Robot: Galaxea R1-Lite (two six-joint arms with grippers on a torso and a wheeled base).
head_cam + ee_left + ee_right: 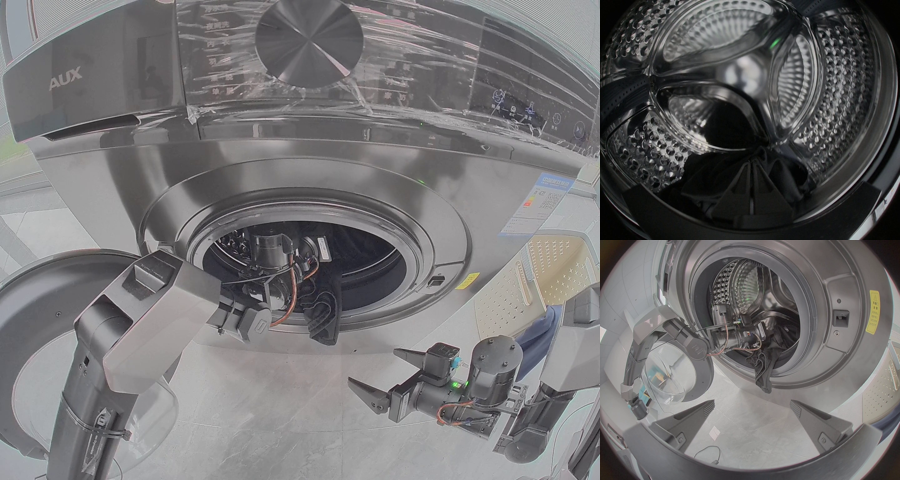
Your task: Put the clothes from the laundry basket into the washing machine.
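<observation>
Black garment [764, 371] draped over drum rim [793, 379] | left fingers [737, 193] pinched shut on it | right fingers [690, 418] spread wide, empty

A yellow sticker [872, 312] marks the washing machine [818, 371] front.

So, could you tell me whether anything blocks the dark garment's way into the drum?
Nothing visible does: the door is open, and the left gripper is inside the drum. One end of the dark garment hangs over the opening's lower rim.
</observation>
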